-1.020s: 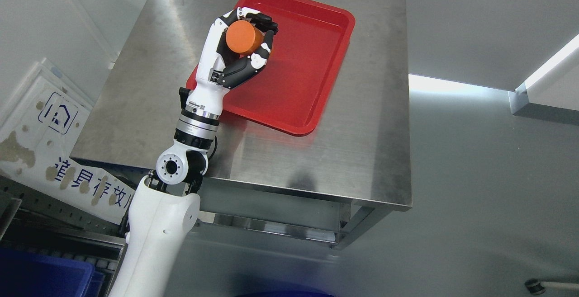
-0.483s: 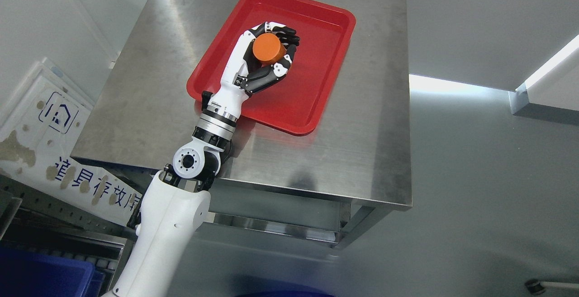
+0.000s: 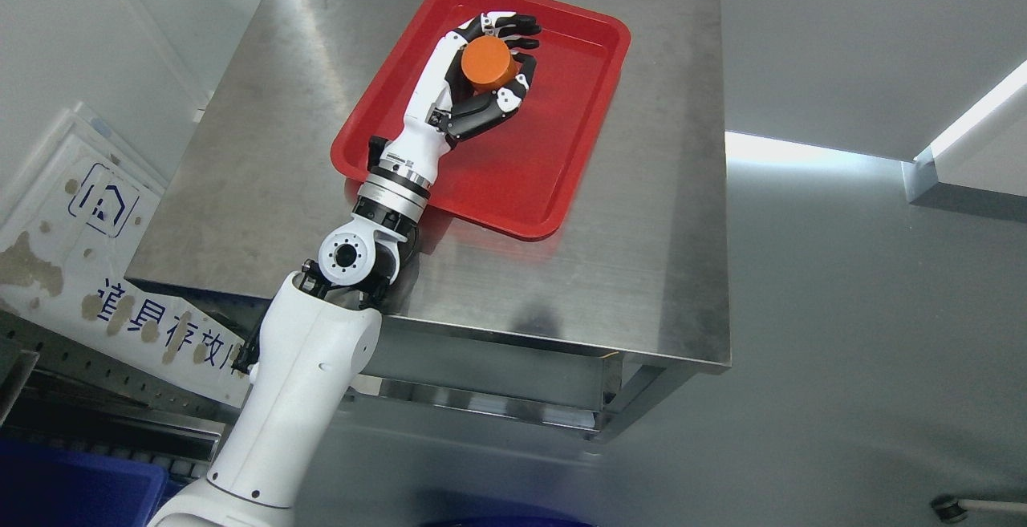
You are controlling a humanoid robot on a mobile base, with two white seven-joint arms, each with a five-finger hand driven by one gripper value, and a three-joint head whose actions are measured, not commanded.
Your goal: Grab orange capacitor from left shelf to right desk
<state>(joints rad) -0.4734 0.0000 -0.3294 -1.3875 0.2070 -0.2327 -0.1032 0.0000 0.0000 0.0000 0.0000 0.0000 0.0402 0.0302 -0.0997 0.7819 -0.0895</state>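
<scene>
1 orange capacitor [image 3: 489,62] sits in the grip of the left hand [image 3: 480,82], which reaches in from the lower left on a white arm. It is a short, smooth cylinder in plain matte orange, with its flat round end face turned toward the camera. Black fingers [image 3: 513,26] curl over its far side and the thumb closes in below, so the hand is clamped on the capacitor. Hand and capacitor are over the far half of a red tray [image 3: 594,86], toward the tray's far edge; whether the capacitor touches the tray floor cannot be told. This shallow, rounded rectangular tray lies on the far part of a stainless steel desk [image 3: 642,270], nearer the desk's far edge than its near edge.
</scene>
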